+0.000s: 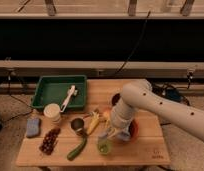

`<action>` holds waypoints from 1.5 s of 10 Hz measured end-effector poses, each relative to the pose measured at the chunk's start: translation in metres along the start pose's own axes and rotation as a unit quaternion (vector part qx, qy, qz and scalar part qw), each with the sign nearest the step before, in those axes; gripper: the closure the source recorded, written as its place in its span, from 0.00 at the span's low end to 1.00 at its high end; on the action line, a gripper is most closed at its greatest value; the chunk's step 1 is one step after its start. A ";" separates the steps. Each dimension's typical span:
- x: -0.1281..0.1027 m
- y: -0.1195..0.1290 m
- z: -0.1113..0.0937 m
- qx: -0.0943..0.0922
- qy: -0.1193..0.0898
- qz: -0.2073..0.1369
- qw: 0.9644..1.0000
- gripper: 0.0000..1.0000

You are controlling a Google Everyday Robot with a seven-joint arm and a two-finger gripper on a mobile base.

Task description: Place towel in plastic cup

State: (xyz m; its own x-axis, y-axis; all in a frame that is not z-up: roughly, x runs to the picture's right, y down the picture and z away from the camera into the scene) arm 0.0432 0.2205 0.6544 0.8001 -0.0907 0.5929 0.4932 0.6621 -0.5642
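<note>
Right now, from my single camera view, I see the towel (124, 135) as a small pale grey-blue fold of cloth hanging low in the lower middle of the frame, just right of the plastic cup (104, 145). It seems to sit over the near rim of the red-brown bowl (133, 128); I cannot tell whether it is lifted off that bowl or resting on it. The plastic cup is short, round and light green, standing near the front edge of the wooden table (145, 152).

My gripper (115, 134) is well above the table, between the cup and the red-brown bowl, right at the towel. Whether it pinches the cloth or only touches it, I cannot tell. The white arm (160, 107) sweeps in from the right edge of the frame and covers much of the bowl and the dark bowl (115, 98) behind it.

Left of the cup lies a green cucumber (77, 149), slanting toward the front edge. Above it stands a metal cup (77, 125), with a banana (94, 121) just beside it. Farther left are a cream tub (52, 112), a blue sponge (32, 126) and a bunch of dark grapes (49, 141). A green tray (50, 90) sits at the upper left of the table, holding a white brush (68, 98).
</note>
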 end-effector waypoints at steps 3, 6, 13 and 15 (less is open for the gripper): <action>-0.017 0.026 0.014 -0.030 -0.004 -0.020 0.999 0.75; -0.032 0.029 0.034 -0.054 -0.022 -0.039 0.998 0.47; -0.066 -0.007 0.074 -0.073 -0.050 -0.064 0.994 0.20; -0.054 -0.035 0.060 -0.041 -0.047 -0.058 0.996 0.20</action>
State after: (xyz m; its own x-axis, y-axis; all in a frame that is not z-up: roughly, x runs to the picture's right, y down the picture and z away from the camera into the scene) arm -0.0380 0.2467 0.6763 0.7031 -0.0905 0.7053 0.6096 0.5875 -0.5323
